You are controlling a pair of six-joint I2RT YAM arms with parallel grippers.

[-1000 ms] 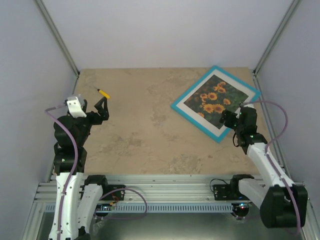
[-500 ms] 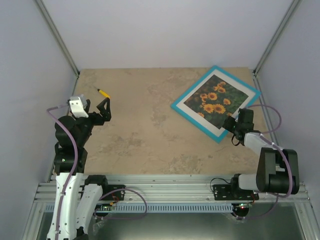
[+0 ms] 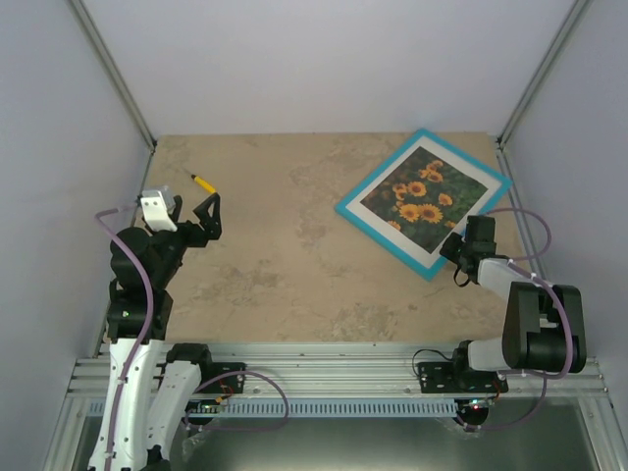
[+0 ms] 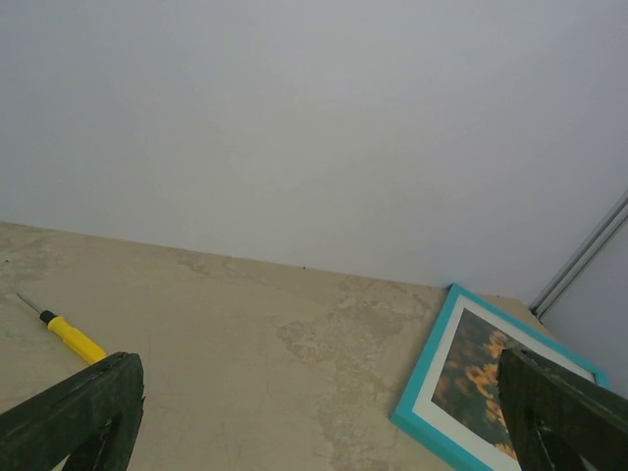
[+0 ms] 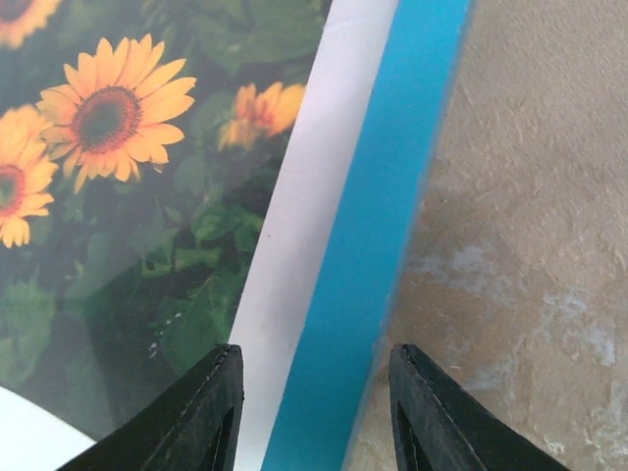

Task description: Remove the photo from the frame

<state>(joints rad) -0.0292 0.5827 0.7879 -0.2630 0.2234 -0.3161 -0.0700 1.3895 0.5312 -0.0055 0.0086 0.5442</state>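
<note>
The frame (image 3: 381, 239), turquoise-bordered, lies flat and face up at the table's far right. Inside it the photo (image 3: 420, 196) of sunflowers sits under a white mat. My right gripper (image 3: 461, 240) is low over the frame's near right edge. In the right wrist view its jaws (image 5: 316, 392) stand apart astride the blue border (image 5: 392, 196): one finger over the white mat (image 5: 314, 167), the other over the table, neither pressing the border. The photo (image 5: 147, 196) fills that view's left. My left gripper (image 3: 194, 214) hovers open and empty at the far left (image 4: 319, 412).
A yellow-handled screwdriver (image 3: 203, 182) lies near the back left (image 4: 71, 337). Grey walls with metal corner posts enclose the table on three sides. The frame (image 4: 427, 378) shows at the right of the left wrist view.
My right arm has folded down and brought its gripper low onto the frame's near right edge, with its jaws narrowing. The left gripper drifted slightly right.
</note>
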